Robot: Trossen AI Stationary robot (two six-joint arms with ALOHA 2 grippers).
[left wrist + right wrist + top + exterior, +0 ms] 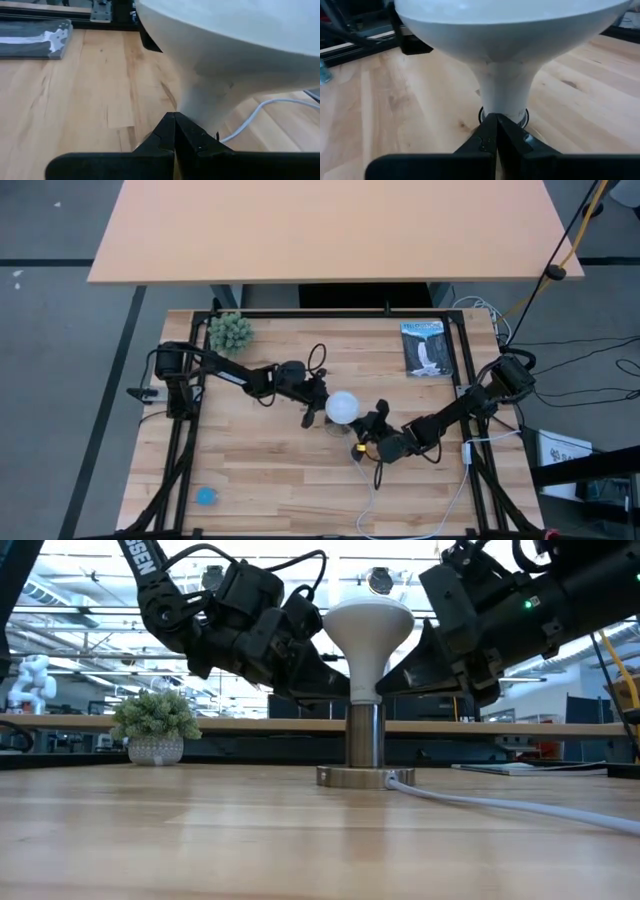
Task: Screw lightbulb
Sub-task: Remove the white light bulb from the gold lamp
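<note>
The white lightbulb stands upright with its narrow base in a silvery socket, whose round foot sits on the wooden table near the middle. My left gripper is shut, its tip at the bulb's neck on the table's left side. My right gripper is shut too, its tip at the neck on the right, nearer side. In the high view the bulb shows as a white globe between the two. My left gripper meets the bulb's neck low down, under the globe, with the tip of its shut fingers. It comes slanting slightly downward from the table's left. The bulb stands upright in the socket. My right gripper has the tip of its shut fingers against the foot of the bulb's neck, just above the socket's rim. It comes slanting slightly downward from the table's right, near side.
A white cord runs from the socket's foot toward the table's near right. A small potted plant stands far left, a booklet lies far right, and a small blue thing lies near left.
</note>
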